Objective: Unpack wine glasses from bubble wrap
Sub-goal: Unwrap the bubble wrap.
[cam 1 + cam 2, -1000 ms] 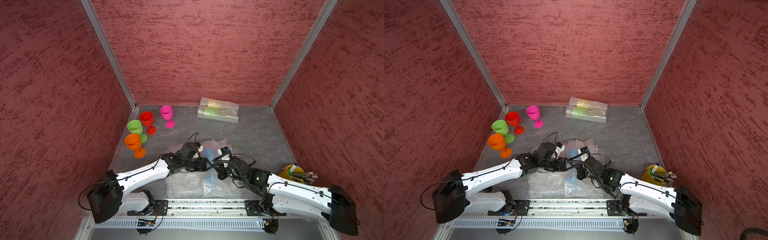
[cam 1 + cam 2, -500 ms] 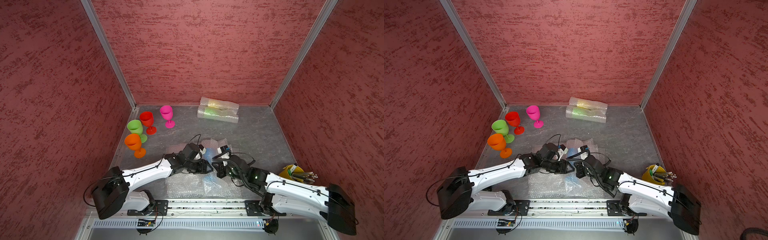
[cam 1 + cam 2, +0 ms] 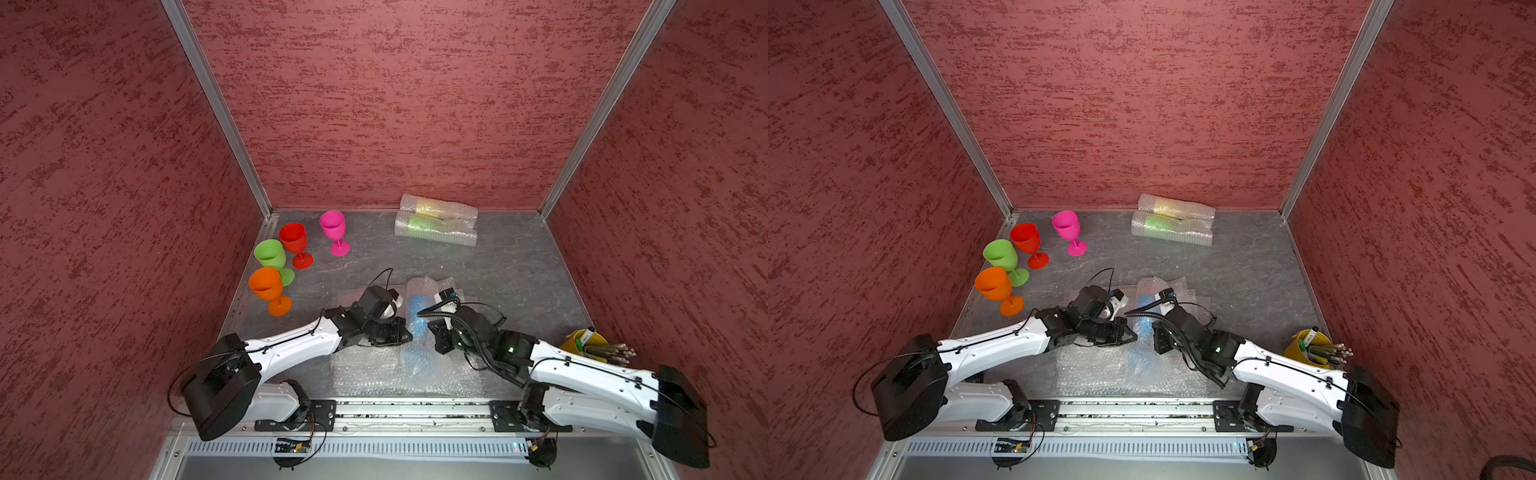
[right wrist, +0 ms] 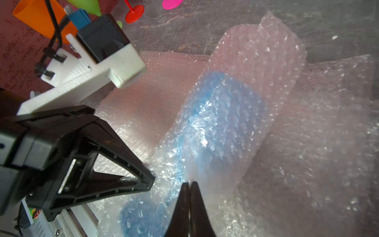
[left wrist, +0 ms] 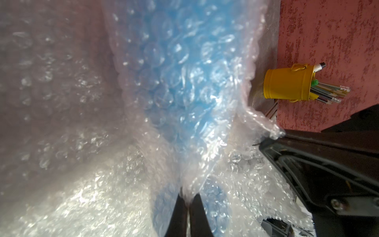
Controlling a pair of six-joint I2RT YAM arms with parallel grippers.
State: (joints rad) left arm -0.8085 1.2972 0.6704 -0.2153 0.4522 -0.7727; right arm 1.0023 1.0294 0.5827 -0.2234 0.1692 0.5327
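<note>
Two pinches on bubble wrap [image 4: 266,67]; blue goblet [image 4: 221,115] between left gripper [image 5: 187,198], right gripper [image 4: 189,185].

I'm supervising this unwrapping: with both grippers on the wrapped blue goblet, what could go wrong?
1. The left gripper and right gripper each pinch only a thin fold of the bubble wrap; pulling apart may tear it or slip off.
2. The blue goblet lies on its side and could roll free.
3. The left arm passes near the orange goblet and might topple it.
</note>
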